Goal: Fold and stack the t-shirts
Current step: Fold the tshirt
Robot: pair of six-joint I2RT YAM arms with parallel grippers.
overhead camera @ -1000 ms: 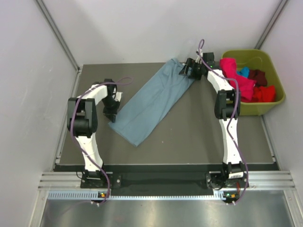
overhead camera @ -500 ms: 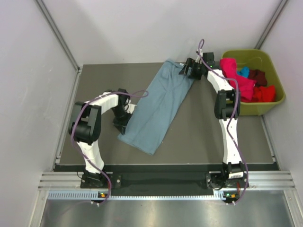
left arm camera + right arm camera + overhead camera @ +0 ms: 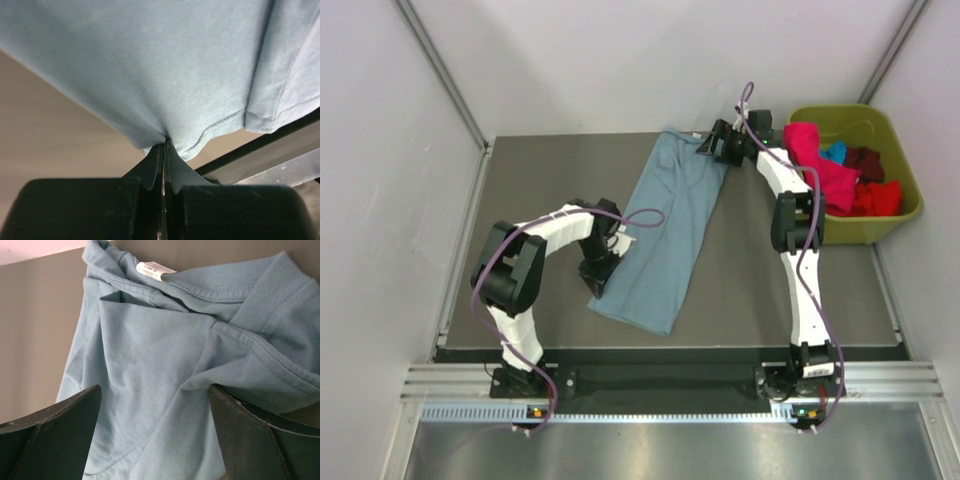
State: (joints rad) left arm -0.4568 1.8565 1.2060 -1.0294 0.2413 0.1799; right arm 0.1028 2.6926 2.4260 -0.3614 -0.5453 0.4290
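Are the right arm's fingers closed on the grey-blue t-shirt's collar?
No, the right fingers stand wide apart over the grey-blue t-shirt, with cloth lying loose between them.

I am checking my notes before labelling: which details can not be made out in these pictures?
Top view: shirts heaped in the bin, partly behind the right arm; their number is unclear.
Right wrist view: print on the grey-blue t-shirt's label, too small.
Right wrist view: whether the open right claw touches the cloth.
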